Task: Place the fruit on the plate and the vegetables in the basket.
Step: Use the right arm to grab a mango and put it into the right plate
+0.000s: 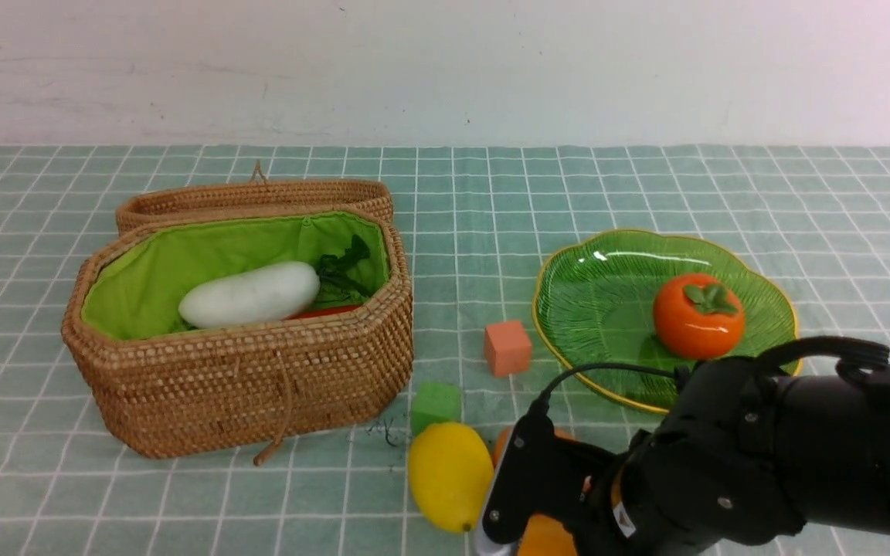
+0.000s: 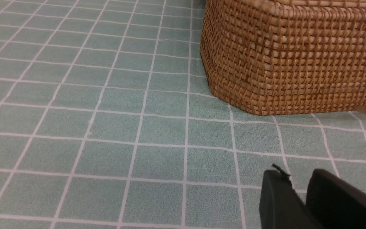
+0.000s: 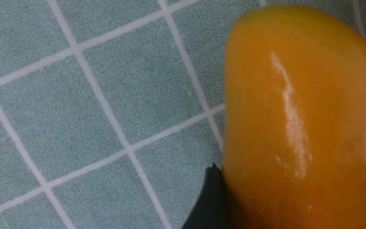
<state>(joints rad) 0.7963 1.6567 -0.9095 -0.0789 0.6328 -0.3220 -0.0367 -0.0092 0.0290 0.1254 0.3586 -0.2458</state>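
**At the bench's front edge, the right jaws straddle the mango**

On the checked cloth (image 1: 646, 193) the right arm (image 1: 762, 463) comes in low from the right. The right jaws stand spread wide astride the mango (image 3: 297, 121). One dark finger (image 3: 211, 197) touches the mango's side, and the other is out of sight. The mango sits at the very front of the bench, just beside the lemon (image 1: 449, 475), which lies on the cloth to its left.

Further back on the right, the plate (image 1: 592, 309) holds the persimmon (image 1: 698, 316), which sits in the plate's right half with its leafy cap up. The arm's wrist hides part of the plate's near rim.

On the left the basket (image 1: 244, 386) stands open, with its lid (image 1: 259, 197) folded back behind it. The radish (image 1: 250, 295) lies inside on the green lining, leaves toward the right end. A sliver of orange-red shows under it, and I cannot tell what it is.

Between basket and plate sit a salmon cube (image 1: 507, 347) and, nearer, a green cube (image 1: 435, 404) just behind the lemon.

The left jaws hang low over the cloth near a basket corner. Their two fingers (image 2: 281, 200) are almost pressed together, with nothing between them.
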